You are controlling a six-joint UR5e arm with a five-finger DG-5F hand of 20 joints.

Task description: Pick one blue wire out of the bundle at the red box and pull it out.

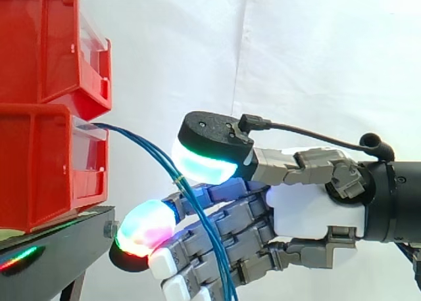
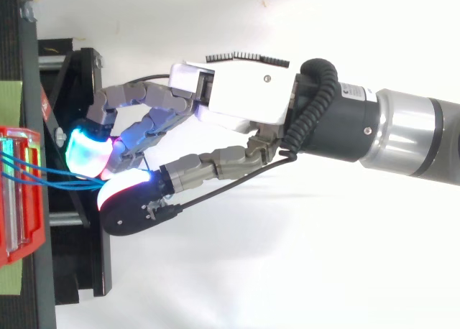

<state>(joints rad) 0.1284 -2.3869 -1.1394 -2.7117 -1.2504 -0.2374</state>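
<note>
Several thin blue wires [image 1: 146,143] sag out of the lower red bin [image 1: 46,169] toward the right, lying close together. The hand [image 1: 316,206] is partly open at them, with the thumb above.

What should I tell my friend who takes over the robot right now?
Hand: beside the lower red box, at the blue wires. I cannot tell if it grips any.
Wires: they come out of the box's front and hang down across the hand, all close together.
Done: the hand is at the bundle.
Left: single out one wire, grip it and pull it out of the box.
</note>
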